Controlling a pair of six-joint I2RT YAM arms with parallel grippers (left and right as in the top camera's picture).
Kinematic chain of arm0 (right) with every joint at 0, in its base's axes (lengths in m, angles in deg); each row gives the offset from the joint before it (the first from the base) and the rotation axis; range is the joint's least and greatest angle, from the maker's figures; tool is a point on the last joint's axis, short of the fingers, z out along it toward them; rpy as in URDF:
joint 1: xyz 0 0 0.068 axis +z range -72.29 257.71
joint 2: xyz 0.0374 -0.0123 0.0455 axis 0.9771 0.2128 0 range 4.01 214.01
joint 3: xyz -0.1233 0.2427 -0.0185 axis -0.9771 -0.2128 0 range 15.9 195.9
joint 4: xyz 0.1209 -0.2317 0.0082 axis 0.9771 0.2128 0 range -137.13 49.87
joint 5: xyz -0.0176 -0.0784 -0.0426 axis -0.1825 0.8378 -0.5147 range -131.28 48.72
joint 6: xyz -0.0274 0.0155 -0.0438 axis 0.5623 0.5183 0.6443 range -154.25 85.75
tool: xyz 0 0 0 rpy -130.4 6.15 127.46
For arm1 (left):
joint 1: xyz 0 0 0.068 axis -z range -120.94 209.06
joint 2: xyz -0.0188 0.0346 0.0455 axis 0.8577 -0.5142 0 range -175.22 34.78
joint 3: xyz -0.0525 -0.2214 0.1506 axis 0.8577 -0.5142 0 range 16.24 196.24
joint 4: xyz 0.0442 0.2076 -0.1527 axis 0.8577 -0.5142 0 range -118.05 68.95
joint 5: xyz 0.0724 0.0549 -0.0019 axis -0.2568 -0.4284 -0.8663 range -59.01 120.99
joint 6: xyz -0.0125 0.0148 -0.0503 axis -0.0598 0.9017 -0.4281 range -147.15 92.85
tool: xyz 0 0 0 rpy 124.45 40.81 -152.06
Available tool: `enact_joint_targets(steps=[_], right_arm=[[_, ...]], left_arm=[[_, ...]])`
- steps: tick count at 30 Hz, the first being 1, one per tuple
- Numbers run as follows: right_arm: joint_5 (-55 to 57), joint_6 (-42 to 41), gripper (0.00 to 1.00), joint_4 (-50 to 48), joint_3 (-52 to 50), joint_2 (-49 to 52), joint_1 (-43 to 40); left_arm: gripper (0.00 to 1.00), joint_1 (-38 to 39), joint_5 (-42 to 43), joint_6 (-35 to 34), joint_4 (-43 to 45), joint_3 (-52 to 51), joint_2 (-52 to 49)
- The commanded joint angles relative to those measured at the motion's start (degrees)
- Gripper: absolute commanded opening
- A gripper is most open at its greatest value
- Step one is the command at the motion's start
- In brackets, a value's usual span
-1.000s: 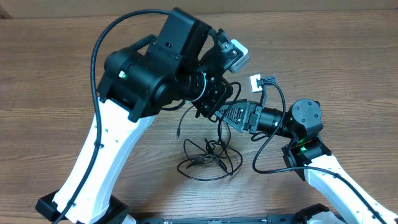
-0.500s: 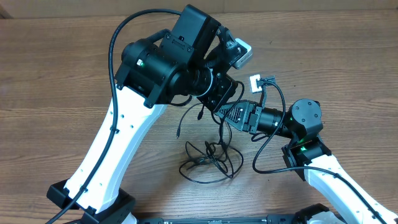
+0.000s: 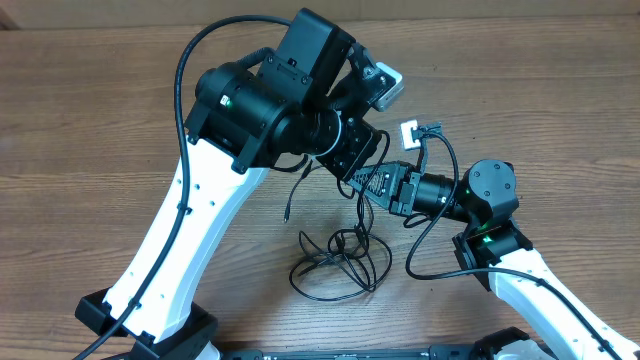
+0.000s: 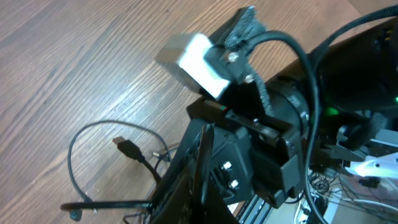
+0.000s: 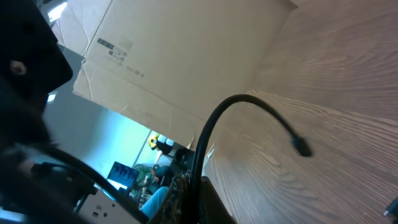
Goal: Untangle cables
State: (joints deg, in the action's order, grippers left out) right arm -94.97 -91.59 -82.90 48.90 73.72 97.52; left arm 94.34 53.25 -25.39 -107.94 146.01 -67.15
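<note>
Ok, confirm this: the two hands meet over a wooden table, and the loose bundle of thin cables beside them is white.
Wrong on colour: the cables are black, not white, as the overhead view shows. The left hand and right hand do meet over the wooden table, with the loose bundle beside them.

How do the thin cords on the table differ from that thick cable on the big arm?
The thin cords are far slimmer than the thick cable. The thin cords lie in tangled loops on the table; the thick cable sweeps in one smooth arc over the left arm. Both are black and flexible.
</note>
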Motion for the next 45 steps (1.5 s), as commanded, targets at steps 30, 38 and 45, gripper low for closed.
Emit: enact_joint_targets(steps=[30, 38, 45], right_arm=[[-12.81, -13.18, 0.04, -21.94, 0.83, -0.11, -14.19], [-13.11, -12.90, 0.04, -21.88, 0.83, -0.09, -9.22], [-13.09, -11.19, 0.04, -21.86, 0.83, -0.09, -2.62]], left_arm=[[0.04, -12.13, -35.89, -42.58, -9.25, 1.16, -0.94], [0.04, -12.00, -31.61, -42.69, -3.78, 1.16, -2.14], [0.04, -12.00, -31.56, -42.71, -2.62, 1.14, -5.73]])
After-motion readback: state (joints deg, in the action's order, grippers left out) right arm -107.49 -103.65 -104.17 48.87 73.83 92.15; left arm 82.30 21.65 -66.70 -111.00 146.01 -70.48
